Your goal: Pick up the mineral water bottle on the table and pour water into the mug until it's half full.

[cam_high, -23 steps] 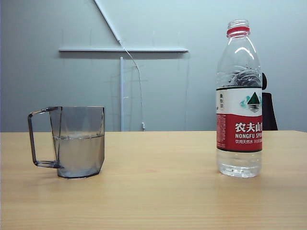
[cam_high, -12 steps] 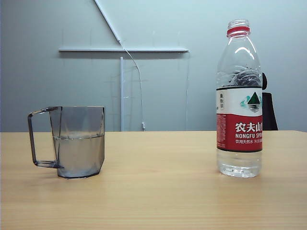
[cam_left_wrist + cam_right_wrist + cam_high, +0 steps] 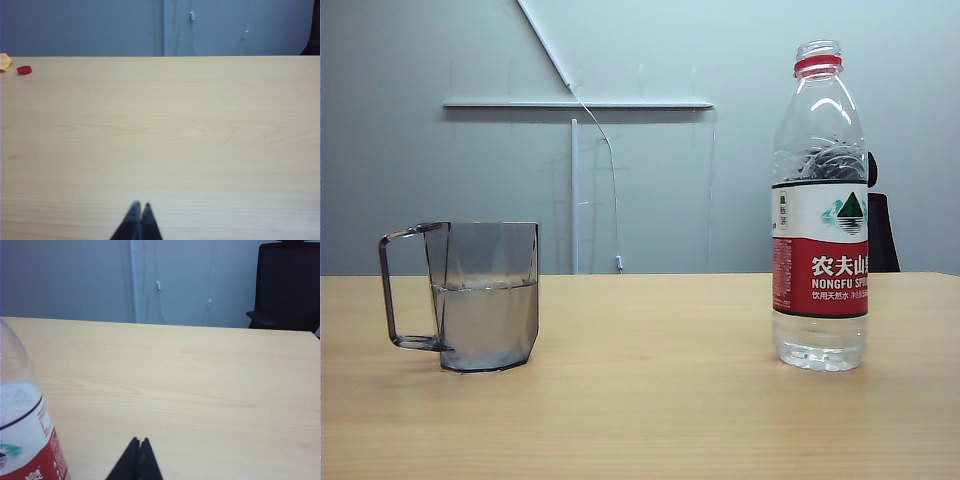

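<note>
Neither arm is showing in the exterior view; only the two wrist views are catching the pincers. Left pincer (image 3: 140,215) is hanging low over bare surface (image 3: 160,140), tips pressed together, gripping nothing. Right pincer (image 3: 138,452) is likewise sitting with its tips together and empty, with the mineral water bottle (image 3: 22,430) just beside it and not touching. In that wrist view the bottle is getting cut off by the frame edge, so only one shoulder and part of the label are showing.

In the exterior view the mineral water bottle (image 3: 819,210) is standing upright on the right of the surface (image 3: 650,400), uncapped, red neck ring showing, water filling it to above the label. The mug (image 3: 485,295) is standing upright well apart on the left, handle pointing left, water (image 3: 485,320) filling roughly half of it.

A small red cap-like thing (image 3: 24,70) is lying near the far edge in the left wrist view, beside an orange scrap (image 3: 5,61) that is cut off and hard to identify.

The surface is light tan wood grain. Behind it a grey wall is carrying thin white rails and a hanging cable (image 3: 610,190). A black chair (image 3: 287,285) is standing behind the surface; in the exterior view the bottle is mostly hiding it.
</note>
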Robot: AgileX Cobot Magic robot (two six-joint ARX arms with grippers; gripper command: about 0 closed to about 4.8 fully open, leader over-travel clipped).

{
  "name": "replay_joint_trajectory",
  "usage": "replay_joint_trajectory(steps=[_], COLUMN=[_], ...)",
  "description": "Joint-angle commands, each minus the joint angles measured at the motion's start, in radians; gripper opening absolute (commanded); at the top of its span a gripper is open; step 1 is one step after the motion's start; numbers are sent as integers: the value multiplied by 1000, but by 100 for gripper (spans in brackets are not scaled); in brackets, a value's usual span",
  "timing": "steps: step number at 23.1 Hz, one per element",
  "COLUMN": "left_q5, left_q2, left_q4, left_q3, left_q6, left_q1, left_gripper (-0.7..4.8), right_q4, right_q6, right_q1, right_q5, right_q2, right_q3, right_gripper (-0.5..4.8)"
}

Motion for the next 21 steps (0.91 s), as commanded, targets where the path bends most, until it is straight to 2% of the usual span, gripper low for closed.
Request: replay_joint_trajectory(steps=[1, 3, 8, 21], left_q5=[3, 3, 3, 3], left_q2=[2, 2, 2, 2], left_q4=[8, 8, 8, 8], left_q3=[3, 3, 3, 3], left_q6=[-3, -3, -3, -3], left_q1=[-1, -1, -1, -1], left_gripper=[-2, -2, -2, -2], right_q4=[20, 21, 23, 22], right_q6=[-24, -34, -34, -33], right_q1=[0, 0, 0, 0], right_q5=[4, 9, 113, 105], right_q2=[-2, -2, -2, -2], right_q3=[-5, -5, -5, -5], right_gripper=[-6, -5, -6, -6])
